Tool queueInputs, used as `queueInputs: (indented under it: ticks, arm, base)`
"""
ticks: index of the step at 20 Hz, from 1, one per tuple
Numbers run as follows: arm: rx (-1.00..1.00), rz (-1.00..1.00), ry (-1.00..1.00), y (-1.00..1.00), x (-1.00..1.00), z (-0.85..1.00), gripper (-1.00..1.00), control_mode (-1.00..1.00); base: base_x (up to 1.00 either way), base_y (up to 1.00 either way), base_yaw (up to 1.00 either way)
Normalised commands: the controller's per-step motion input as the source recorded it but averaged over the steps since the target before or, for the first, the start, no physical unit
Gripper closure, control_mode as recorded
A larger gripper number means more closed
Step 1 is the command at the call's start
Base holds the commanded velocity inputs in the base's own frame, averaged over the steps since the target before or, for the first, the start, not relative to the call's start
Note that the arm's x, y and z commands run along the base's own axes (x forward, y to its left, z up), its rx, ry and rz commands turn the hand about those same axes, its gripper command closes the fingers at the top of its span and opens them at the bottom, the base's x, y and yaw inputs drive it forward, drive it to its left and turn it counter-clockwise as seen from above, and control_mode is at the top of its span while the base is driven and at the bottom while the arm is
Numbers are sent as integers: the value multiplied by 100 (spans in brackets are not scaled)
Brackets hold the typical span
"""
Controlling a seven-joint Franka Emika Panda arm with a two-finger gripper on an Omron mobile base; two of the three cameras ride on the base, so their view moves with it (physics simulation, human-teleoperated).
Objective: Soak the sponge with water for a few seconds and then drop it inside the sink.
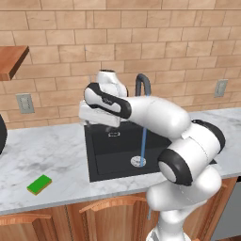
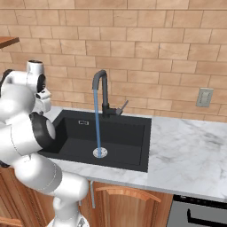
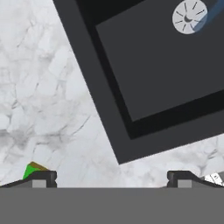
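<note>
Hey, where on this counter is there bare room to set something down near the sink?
Bare marble lies right of the sink, running to the wall outlet. Left of the sink, marble is free between the basin's edge and the sponge. The basin floor is bare except where the water hits the drain.

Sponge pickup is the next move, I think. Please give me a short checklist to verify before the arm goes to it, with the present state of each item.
1. Water running from the tap into the sink: ok.
2. Sponge lying flat on the counter, left of the sink, nothing on it: ok.
3. Gripper open and holding nothing: ok.
4. Gripper over the sponge: not ok; it looks down on the sink's corner, the sponge at the hand view's edge.
5. Sponge wet: not ok, it lies apart from the stream.
</note>
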Motion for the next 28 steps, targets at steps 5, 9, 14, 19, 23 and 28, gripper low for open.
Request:
queueInputs:
  ticks: [5, 9, 14, 19, 23, 28]
  arm:
    - [-1, 18, -7, 19, 0, 0, -100, -100]
    - [-8, 21, -15, 5, 0, 0, -100, -100]
    - [-10, 18, -13, 0, 0, 0, -100, -100]
    - [-5, 11, -12, 13, -2, 0, -100, -100]
    - [0, 8, -5, 25, 0, 0, -100, -100]
    - [3, 5, -1, 31, 0, 0, -100, -100]
  base:
    - [0, 0, 0]
    - [0, 0, 0]
    - [0, 0, 0]
    - [0, 0, 0]
    - [0, 0, 0]
    - [0, 0, 0]
